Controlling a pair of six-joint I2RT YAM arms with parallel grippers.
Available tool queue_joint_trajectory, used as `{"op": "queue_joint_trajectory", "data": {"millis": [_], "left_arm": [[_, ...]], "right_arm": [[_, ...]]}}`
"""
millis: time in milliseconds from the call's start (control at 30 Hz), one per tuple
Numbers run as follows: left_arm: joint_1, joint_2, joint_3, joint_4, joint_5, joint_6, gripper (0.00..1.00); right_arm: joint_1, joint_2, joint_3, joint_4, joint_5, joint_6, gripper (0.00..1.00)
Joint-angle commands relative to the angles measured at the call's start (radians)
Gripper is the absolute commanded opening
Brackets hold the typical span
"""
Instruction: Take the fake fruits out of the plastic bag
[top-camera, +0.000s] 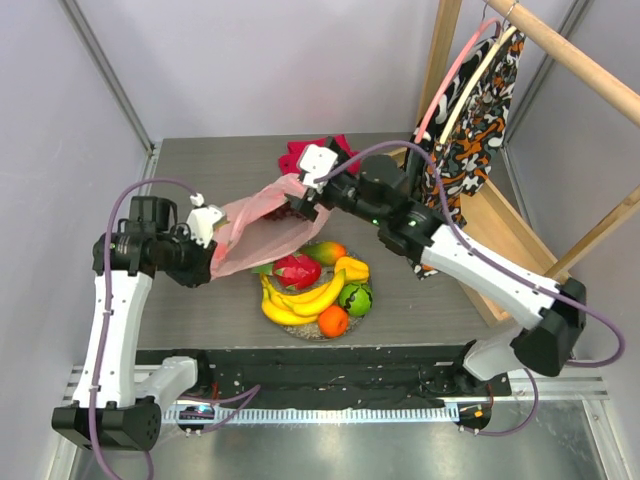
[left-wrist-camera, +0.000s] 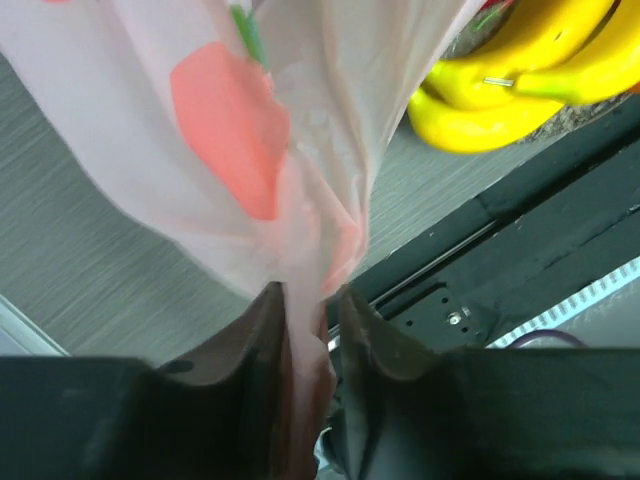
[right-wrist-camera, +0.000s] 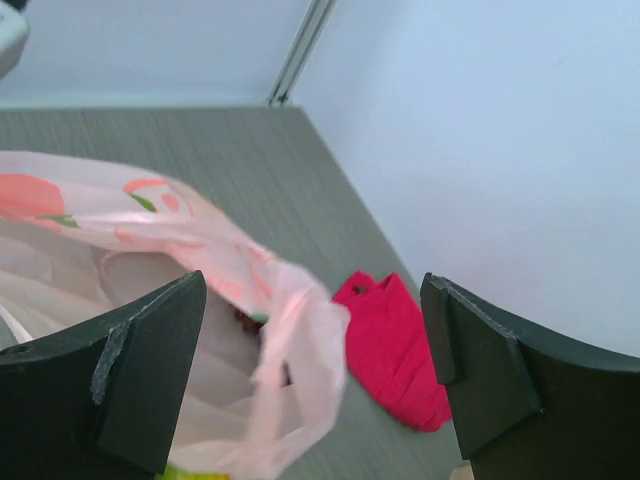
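The pale pink plastic bag (top-camera: 258, 225) hangs stretched above the table between my two grippers. My left gripper (top-camera: 208, 243) is shut on its lower left end; in the left wrist view the film (left-wrist-camera: 300, 150) is pinched between the fingers (left-wrist-camera: 250, 350). My right gripper (top-camera: 300, 197) is open at the bag's upper right end, its jaws wide on either side of the bag's loose edge (right-wrist-camera: 290, 340). Bananas (top-camera: 300, 300), an orange (top-camera: 333, 321), a small watermelon (top-camera: 355, 297), a dragon fruit (top-camera: 297, 270), a mango (top-camera: 325, 252) and a yellow piece (top-camera: 352, 268) lie on the plate (top-camera: 300, 334). Something dark (right-wrist-camera: 245, 318) shows inside the bag.
A folded red cloth (top-camera: 300, 152) lies behind the bag and shows in the right wrist view (right-wrist-camera: 395, 350). A wooden rack with a patterned garment (top-camera: 475, 110) stands at the back right. A black rail (top-camera: 320, 370) runs along the near edge. Bananas (left-wrist-camera: 500, 90) show in the left wrist view.
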Motion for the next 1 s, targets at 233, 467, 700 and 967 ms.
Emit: {"op": "queue_joint_trajectory", "data": {"millis": [233, 467, 700, 967], "left_arm": [[-0.029, 0.221, 0.512, -0.058, 0.279, -0.132, 0.60], [-0.196, 0.277, 0.410, 0.110, 0.274, -0.232, 0.59], [-0.263, 0.313, 0.288, 0.319, 0.228, -0.281, 0.60], [-0.322, 0.459, 0.205, 0.419, 0.093, -0.144, 0.55]], "right_arm": [[0.006, -0.001, 0.072, -0.115, -0.008, -0.004, 1.00], [0.015, 0.045, 0.069, -0.126, 0.141, -0.007, 1.00], [-0.031, 0.104, 0.061, -0.052, 0.232, 0.017, 0.94], [-0.221, 0.177, 0.247, -0.228, -0.093, 0.295, 0.25]]}}
